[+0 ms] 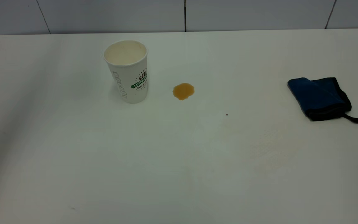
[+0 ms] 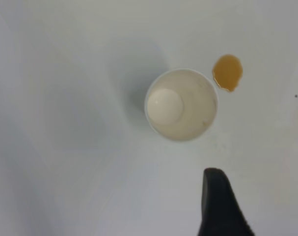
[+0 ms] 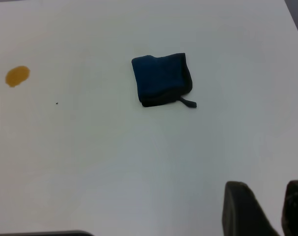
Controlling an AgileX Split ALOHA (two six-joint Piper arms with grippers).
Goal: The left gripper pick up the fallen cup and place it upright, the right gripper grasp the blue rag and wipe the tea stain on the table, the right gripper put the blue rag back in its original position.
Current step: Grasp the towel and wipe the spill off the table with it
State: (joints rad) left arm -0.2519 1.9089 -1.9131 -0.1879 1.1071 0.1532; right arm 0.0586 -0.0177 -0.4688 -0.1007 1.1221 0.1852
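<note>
The cup (image 1: 128, 72) stands upright on the table (image 1: 104, 161), mouth up, and looks empty from above in the left wrist view (image 2: 182, 104). The tea stain (image 1: 183, 91) lies just right of it, apart from the cup, and shows in both wrist views (image 2: 228, 72) (image 3: 17, 75). The blue rag (image 1: 319, 97) lies folded at the right, strap tail trailing right (image 3: 161, 79). My left gripper (image 2: 259, 206) hangs above and beside the cup, open and empty. My right gripper (image 3: 275, 209) is well short of the rag, its fingers a narrow gap apart, empty.
A tiny black speck (image 1: 227, 114) lies between stain and rag. The table's back edge meets a tiled wall (image 1: 185, 15). Neither arm shows in the exterior view.
</note>
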